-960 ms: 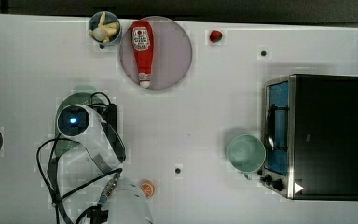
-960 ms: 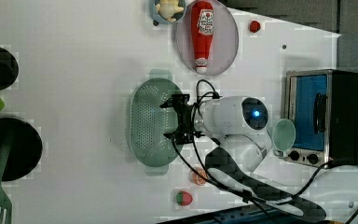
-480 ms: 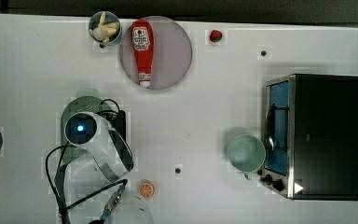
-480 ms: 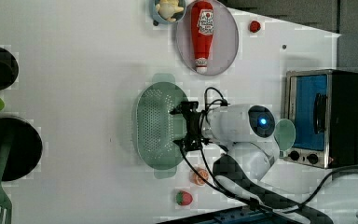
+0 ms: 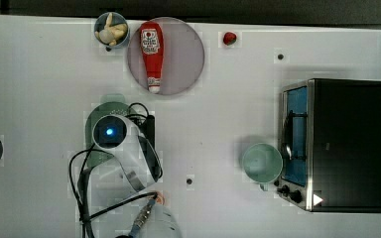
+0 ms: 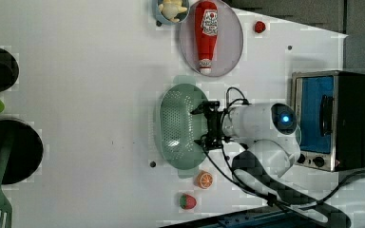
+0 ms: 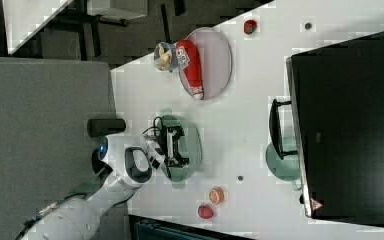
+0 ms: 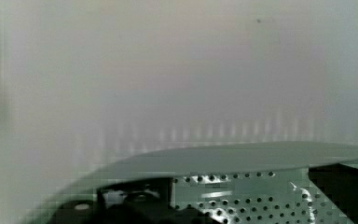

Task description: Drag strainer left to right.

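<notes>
Smooth white table point(image 6: 76, 71) | perforated oval plastic strainer point(image 6: 176, 118) | open claw point(image 6: 208, 124)

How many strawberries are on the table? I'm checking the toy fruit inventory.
2. One strawberry lies beside the plate with the ketchup bottle; the other strawberry sits by the table edge next to the orange slice. More could be hidden under the arm.

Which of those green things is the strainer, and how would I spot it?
In the left view, start from the round plate with the red ketchup bottle. Just below it lies the strainer, under the open gripper. Unlike the smaller round cup by the oven, it is oval and dotted with holes.
</notes>
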Available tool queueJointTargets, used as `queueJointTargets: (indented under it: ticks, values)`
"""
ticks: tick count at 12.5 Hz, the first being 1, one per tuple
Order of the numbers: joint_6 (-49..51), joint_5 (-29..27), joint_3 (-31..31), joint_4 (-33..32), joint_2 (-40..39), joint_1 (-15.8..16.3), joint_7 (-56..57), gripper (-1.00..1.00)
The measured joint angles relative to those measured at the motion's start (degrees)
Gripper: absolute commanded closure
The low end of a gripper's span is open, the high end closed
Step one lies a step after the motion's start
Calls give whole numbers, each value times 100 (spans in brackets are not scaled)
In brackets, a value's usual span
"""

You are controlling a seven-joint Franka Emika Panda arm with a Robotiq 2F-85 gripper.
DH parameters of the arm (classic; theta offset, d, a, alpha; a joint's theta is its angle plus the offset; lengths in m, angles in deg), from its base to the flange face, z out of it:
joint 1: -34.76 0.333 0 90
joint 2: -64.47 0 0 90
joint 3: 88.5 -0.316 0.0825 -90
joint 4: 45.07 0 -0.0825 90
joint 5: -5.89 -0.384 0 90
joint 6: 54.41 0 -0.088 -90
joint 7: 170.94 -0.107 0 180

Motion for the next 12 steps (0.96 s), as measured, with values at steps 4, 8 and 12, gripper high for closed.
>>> queueJointTargets:
  ticks: [4,8,12]
  values:
    - [-140,-38,415,-101,168,-240,364,-100]
    - [-168,28,941,-67,164,-321,811,-100]
    - [-179,-111,1182,-157,168,-370,1085,-100]
